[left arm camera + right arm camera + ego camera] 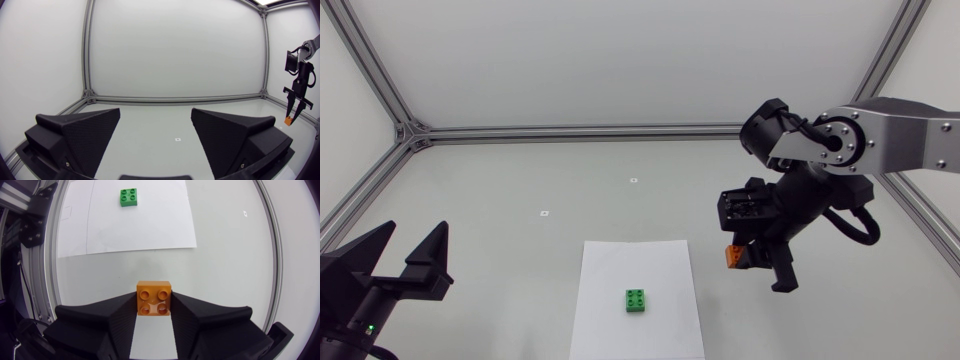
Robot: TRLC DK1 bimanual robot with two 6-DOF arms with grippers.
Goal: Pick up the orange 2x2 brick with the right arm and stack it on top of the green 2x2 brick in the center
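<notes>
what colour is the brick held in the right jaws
Orange. The brick shows best in the right wrist view.

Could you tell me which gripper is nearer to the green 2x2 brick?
Right. The right gripper, shut on the orange brick, hangs just off the paper beside the green 2x2 brick; the left gripper sits open, much farther off on the other side.

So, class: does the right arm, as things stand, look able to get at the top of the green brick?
Probably yes. The green brick sits alone on the white sheet, studs bare. Nothing lies between it and the right gripper, shut on the orange brick, and the left gripper stands aside.
</notes>
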